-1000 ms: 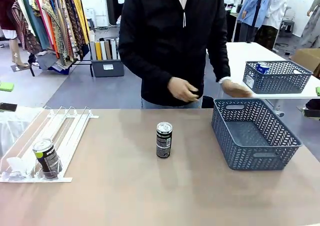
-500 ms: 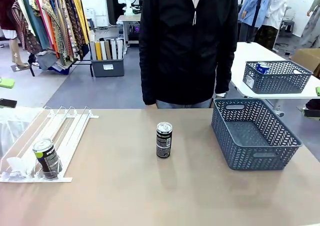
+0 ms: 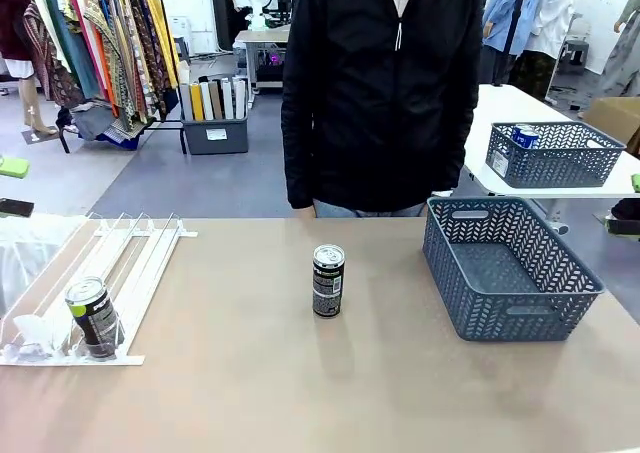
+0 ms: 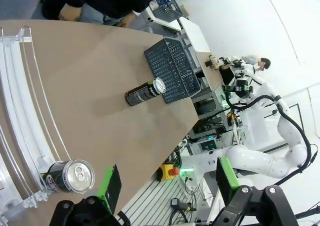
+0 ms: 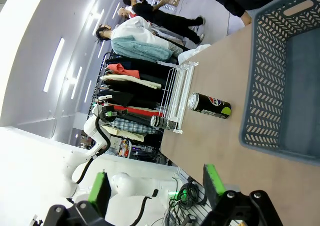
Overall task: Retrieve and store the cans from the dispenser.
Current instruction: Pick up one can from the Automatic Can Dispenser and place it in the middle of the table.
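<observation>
Both grippers are held back at the robot's edge of the table (image 3: 250, 383): the left gripper (image 4: 167, 186) is spread wide with nothing between its green pads, and the right gripper (image 5: 156, 188) is likewise fully parted and empty, so no can is in hand. Nearest on the robot's left, the dispenser (image 3: 140, 258) is seen with one dark can (image 3: 94, 317) standing against the front stoppers at its low end (the lanes above it look bare, as far as can be told through the thin rails). Farther in, near the middle of the table, a second can (image 3: 328, 281) is stood upright on its own, well apart from both the dispenser and the grey-blue basket (image 3: 445, 263) to the robot's right. Nothing is seen inside that basket. Beyond the table's far edge a person (image 3: 380, 93) in a black jacket is stood facing the robot. Farther off, on a separate white table, another basket (image 3: 560, 163) with a blue can (image 3: 524, 135) inside is visible; whether it counts as storage cannot be told. The task is judged to be at an early stage: one can may be taken as retrieved but not stored, one is waiting in the dispenser, and both are left to be placed in the grey-blue basket.
</observation>
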Controlling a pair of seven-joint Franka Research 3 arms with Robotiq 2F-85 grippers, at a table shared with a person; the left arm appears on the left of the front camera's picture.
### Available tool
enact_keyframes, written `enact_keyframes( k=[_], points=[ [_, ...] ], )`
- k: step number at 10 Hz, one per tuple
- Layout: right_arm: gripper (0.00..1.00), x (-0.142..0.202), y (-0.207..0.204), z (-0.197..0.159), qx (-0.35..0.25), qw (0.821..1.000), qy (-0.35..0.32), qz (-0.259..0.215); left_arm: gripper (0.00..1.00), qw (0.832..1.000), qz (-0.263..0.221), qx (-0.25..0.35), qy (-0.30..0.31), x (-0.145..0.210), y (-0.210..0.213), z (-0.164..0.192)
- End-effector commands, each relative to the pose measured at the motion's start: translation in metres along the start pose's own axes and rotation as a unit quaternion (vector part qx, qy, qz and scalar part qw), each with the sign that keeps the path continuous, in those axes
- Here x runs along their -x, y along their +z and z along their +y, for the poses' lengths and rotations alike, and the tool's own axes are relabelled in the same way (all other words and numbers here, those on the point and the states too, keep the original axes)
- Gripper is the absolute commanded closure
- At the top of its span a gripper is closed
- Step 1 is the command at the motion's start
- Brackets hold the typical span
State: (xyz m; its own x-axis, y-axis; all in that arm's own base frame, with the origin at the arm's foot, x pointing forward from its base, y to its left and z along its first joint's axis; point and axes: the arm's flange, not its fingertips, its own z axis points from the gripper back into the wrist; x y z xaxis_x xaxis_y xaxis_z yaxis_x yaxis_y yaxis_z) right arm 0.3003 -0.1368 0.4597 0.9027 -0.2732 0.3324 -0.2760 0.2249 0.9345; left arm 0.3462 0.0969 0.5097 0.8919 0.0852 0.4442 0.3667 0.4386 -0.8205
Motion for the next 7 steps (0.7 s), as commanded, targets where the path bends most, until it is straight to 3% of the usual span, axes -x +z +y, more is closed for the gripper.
enact_keyframes(
  k=[1, 2, 3, 4, 6, 7],
  points=[
    [0.00, -0.002, -0.002, 0.004, -0.009, 1.000, 0.004, -0.006, 0.00, 1.000, 0.000, 0.000, 0.000, 0.000, 0.000, 0.000],
    [0.00, -0.002, -0.002, 0.004, -0.009, 1.000, 0.004, -0.006, 0.00, 0.992, 0.062, -0.114, 0.003, -0.005, -0.012, -0.016],
    [0.00, -0.002, -0.002, 0.004, -0.009, 1.000, 0.004, -0.006, 0.00, 0.940, 0.158, -0.304, 0.009, -0.006, -0.036, -0.035],
    [0.00, -0.002, -0.002, 0.004, -0.009, 1.000, 0.004, -0.006, 0.00, 0.911, 0.210, -0.356, -0.011, -0.003, -0.051, -0.044],
    [0.00, -0.002, -0.002, 0.004, -0.009, 1.000, 0.004, -0.006, 0.00, 0.871, 0.240, -0.429, 0.016, -0.003, -0.073, -0.049],
    [0.00, -0.002, -0.002, 0.004, -0.009, 1.000, 0.004, -0.006, 0.00, 0.860, 0.236, -0.452, -0.001, -0.006, -0.083, -0.055]
  ],
)
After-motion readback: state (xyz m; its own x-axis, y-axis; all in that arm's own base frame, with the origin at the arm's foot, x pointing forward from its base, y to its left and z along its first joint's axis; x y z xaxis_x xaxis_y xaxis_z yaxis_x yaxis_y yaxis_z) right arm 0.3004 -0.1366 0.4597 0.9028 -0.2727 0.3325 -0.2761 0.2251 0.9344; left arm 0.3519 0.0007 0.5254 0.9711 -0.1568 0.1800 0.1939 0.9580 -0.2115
